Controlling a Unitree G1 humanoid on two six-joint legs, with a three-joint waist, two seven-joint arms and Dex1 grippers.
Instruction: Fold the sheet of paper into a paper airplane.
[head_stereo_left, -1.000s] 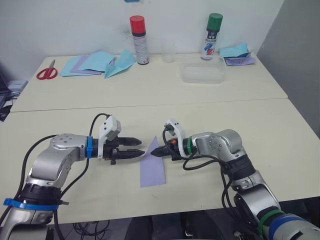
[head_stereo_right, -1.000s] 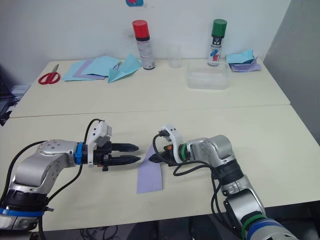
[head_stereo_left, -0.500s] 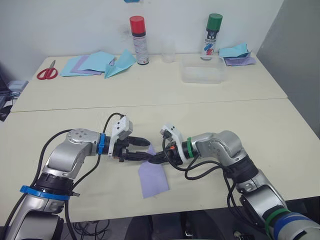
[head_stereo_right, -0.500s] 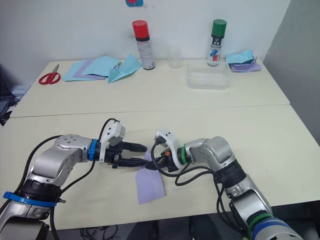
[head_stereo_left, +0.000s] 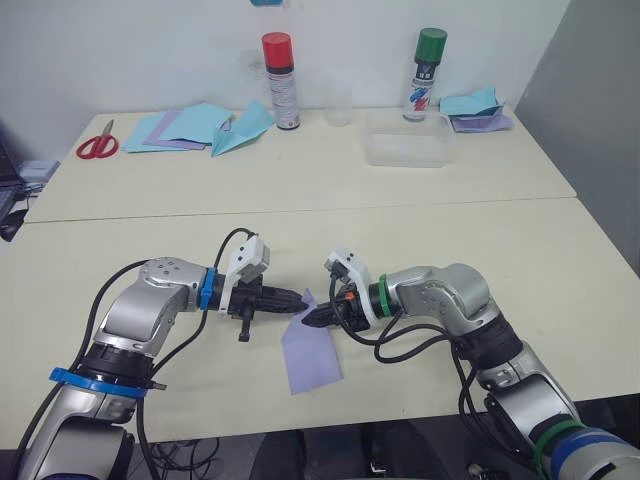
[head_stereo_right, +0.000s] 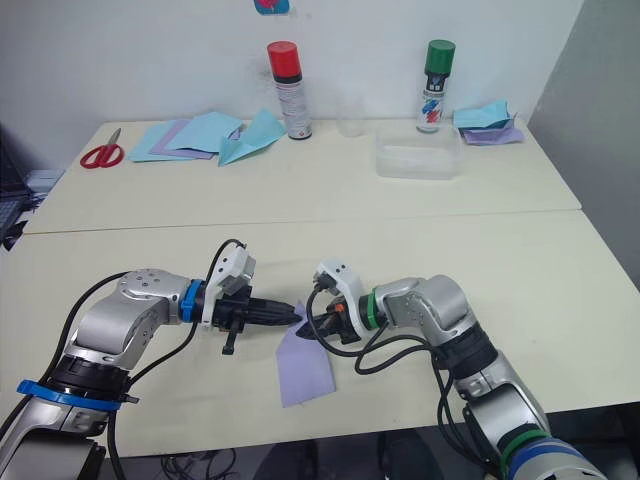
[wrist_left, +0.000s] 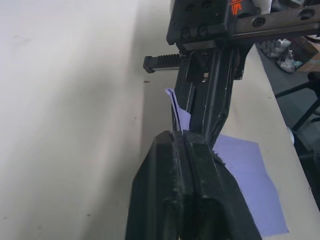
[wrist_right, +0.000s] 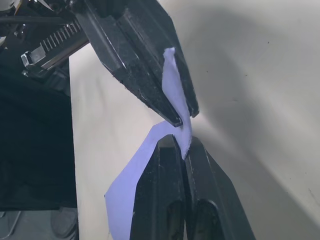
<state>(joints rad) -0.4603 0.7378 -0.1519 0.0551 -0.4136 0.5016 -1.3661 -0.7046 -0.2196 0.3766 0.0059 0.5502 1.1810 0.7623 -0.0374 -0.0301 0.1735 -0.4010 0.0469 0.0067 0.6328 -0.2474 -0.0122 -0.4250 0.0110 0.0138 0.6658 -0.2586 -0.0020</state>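
The lavender sheet of paper (head_stereo_left: 310, 352) lies near the table's front edge, folded into a narrow shape whose upper tip is lifted off the table. My left gripper (head_stereo_left: 298, 300) reaches in from the left and is shut on that raised tip (wrist_left: 174, 112). My right gripper (head_stereo_left: 312, 318) comes from the right and is shut on the same upper part (wrist_right: 182, 131), just below the left fingertips (wrist_right: 150, 85). The two grippers meet tip to tip, almost touching. The lower part of the sheet (wrist_left: 245, 190) rests flat on the table.
Along the back stand a red-capped spray can (head_stereo_left: 277, 80), a clear cup (head_stereo_left: 337, 105), a green-capped can (head_stereo_left: 427, 72) and a clear plastic container (head_stereo_left: 405, 148). Red scissors (head_stereo_left: 97, 143), light-blue sheets with a blue paper plane (head_stereo_left: 240, 128), and a paper stack (head_stereo_left: 475, 110) lie there too.
My left gripper moved right to the paper's raised tip and closed on it. The right gripper stayed shut on the paper and barely shifted.
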